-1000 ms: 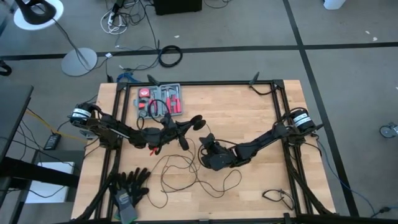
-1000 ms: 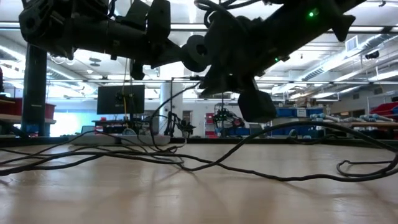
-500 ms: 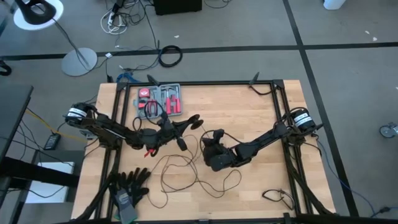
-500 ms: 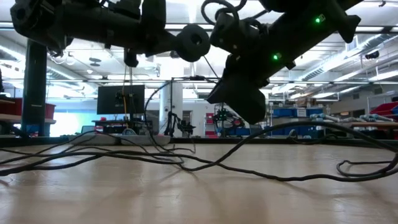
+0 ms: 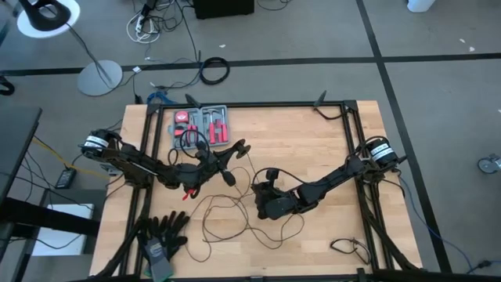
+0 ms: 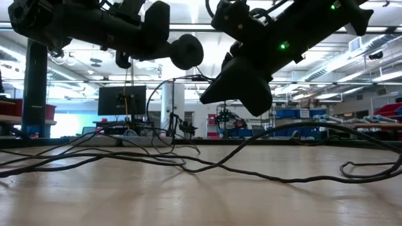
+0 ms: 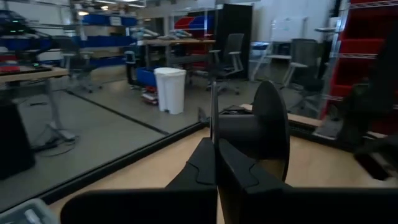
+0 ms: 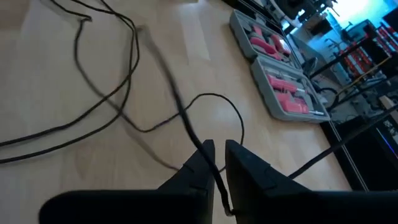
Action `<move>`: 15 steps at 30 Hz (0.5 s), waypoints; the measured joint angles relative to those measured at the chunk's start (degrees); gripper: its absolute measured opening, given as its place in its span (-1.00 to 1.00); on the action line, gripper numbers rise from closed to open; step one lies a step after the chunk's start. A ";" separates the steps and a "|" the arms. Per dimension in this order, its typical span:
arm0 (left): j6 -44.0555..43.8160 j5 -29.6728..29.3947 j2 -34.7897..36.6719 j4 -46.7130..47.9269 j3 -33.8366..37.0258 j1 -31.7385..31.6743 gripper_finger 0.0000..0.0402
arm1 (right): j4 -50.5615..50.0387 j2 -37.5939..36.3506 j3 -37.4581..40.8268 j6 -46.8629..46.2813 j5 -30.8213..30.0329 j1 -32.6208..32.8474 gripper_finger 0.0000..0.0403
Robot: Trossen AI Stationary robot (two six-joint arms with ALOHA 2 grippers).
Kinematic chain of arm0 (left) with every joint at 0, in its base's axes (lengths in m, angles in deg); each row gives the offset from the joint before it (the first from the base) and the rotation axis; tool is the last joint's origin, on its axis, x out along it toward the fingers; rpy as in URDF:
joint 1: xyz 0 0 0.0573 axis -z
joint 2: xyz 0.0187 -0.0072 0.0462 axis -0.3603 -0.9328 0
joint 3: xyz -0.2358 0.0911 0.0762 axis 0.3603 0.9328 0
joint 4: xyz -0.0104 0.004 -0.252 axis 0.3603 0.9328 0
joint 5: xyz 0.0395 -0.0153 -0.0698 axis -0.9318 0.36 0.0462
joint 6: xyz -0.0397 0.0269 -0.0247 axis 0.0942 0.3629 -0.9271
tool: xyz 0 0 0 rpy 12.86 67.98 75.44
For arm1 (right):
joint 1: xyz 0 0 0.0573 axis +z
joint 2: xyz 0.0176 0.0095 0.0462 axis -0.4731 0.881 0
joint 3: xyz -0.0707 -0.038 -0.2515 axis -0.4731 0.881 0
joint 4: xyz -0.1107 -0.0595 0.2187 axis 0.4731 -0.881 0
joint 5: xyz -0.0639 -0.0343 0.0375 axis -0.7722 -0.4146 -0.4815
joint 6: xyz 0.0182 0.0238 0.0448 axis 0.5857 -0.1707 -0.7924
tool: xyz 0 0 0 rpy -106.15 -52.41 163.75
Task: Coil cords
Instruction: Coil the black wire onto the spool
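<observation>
Black, very thin, soft wire point(image 5: 235, 215) lay in loose loops on the pale wooden table point(image 5: 313, 141), seen from above. Left gripper point(image 5: 235, 149) raised, shut on its round puck end point(image 5: 241, 146). Right gripper point(image 5: 264, 184) beside, nearly closed around a strand. Low view: wire point(image 6: 207, 164) sagging, light, limp. Right wrist view: fingers point(image 8: 205, 152) pinching wire point(image 8: 177, 106). Probably best gripped on one strand, short of the tangles.

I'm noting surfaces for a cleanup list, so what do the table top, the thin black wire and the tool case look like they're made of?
Table top: pale wood planks with visible grain, matte. Thin black wire: apparently rubber- or plastic-coated, since it lies in loose, limp loops. Tool case: probably grey moulded plastic, with shaped recesses holding red-handled tools.
</observation>
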 joint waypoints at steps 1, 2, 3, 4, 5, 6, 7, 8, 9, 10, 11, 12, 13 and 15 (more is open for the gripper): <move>-0.02 0.00 0.00 -0.07 0.00 0.02 -1.00 | 0.00 0.00 0.00 0.00 -0.13 0.12 -0.82; -0.03 0.00 0.00 -0.07 0.00 0.03 -1.00 | -0.06 0.00 0.00 0.06 -0.43 0.18 -0.82; -0.07 0.00 0.00 -0.07 0.00 0.05 -1.00 | -0.09 0.00 0.00 0.50 -0.52 0.19 -0.82; -0.13 0.00 0.00 -0.05 0.00 0.11 -1.00 | -0.03 0.00 0.00 1.10 -0.52 0.19 -0.83; -0.53 0.02 0.00 0.00 0.00 0.23 -1.00 | 0.01 0.00 0.00 2.04 -0.55 0.19 -0.83; -1.23 0.02 0.00 0.02 0.00 0.36 -1.00 | 0.14 0.00 0.00 2.97 -0.73 0.19 -0.83; -1.64 0.02 0.00 0.06 0.00 0.42 -1.00 | 0.41 0.01 0.00 3.80 -1.19 0.19 -0.83; -2.15 0.12 0.00 0.17 0.00 0.45 -1.00 | 0.80 0.02 0.00 4.56 -1.70 0.16 -0.84; -2.65 0.45 0.00 0.42 0.00 0.46 -1.00 | 1.36 0.02 0.00 5.23 -2.00 0.16 -0.84; -2.95 0.79 -0.01 0.65 0.00 0.46 -1.00 | 2.01 0.02 0.00 5.84 -2.04 0.07 -0.84; -3.10 1.21 -0.02 0.77 0.00 0.46 -1.00 | 2.67 0.02 0.00 6.63 -2.08 0.00 -0.84; -3.40 1.57 -0.02 0.87 0.00 0.46 -1.00 | 3.62 0.02 0.02 7.32 -2.11 -0.17 -0.84; -4.21 1.89 -0.02 1.08 0.00 0.45 -1.00 | 4.74 0.02 0.02 8.13 -2.07 -0.29 -0.84; -5.09 2.48 -0.02 1.74 0.00 0.44 -1.00 | 7.06 0.04 0.02 8.50 -1.32 -0.62 -0.85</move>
